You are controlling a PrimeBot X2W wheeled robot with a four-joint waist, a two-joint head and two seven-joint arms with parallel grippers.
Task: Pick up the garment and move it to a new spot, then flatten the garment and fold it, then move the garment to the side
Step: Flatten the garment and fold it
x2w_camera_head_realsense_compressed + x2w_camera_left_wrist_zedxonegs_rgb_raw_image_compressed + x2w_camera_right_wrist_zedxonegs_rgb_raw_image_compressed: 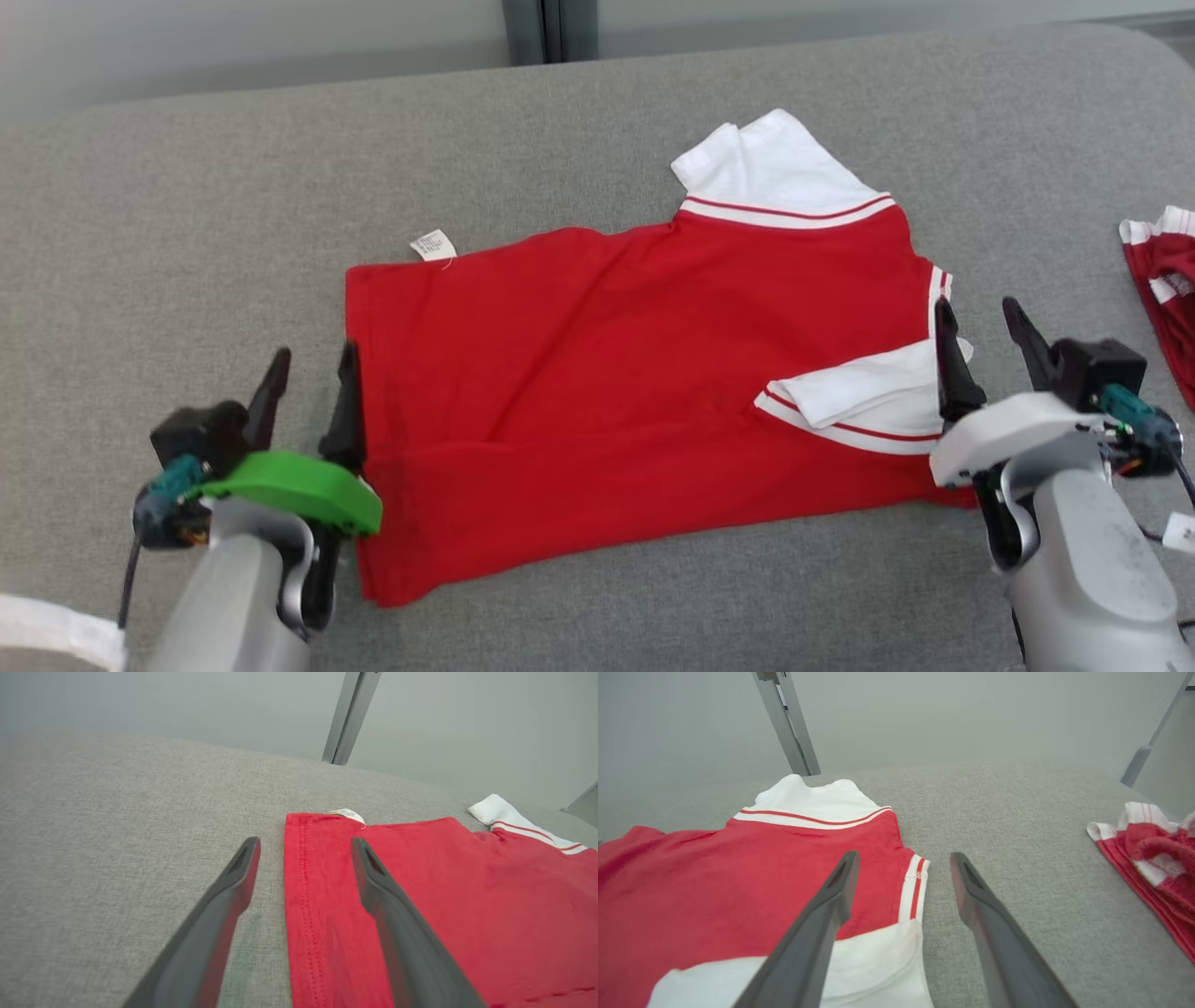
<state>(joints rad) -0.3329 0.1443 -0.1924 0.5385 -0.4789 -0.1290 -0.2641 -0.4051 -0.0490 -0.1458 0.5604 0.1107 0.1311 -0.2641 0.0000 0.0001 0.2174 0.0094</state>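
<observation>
Head view: red shirt (607,373) with white sleeves lies folded flat mid-table (187,233); left claw (316,353) released at its hem edge, right claw (978,306) released at the sleeve end. Left wrist view: claw straddles the stitched hem, gripping nothing. Right wrist view: claw straddles the striped edge, a second red garment (1148,858) well apart at right.

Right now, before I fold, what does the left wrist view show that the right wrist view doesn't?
Left wrist, not right wrist: the white care label and the stitched hem, straddled by the open left tool. Right wrist, not left wrist: a second red-and-white garment lying apart, the folded white sleeve, the open right tool. Both: the red garment, the grey surface, the far white sleeve.
</observation>
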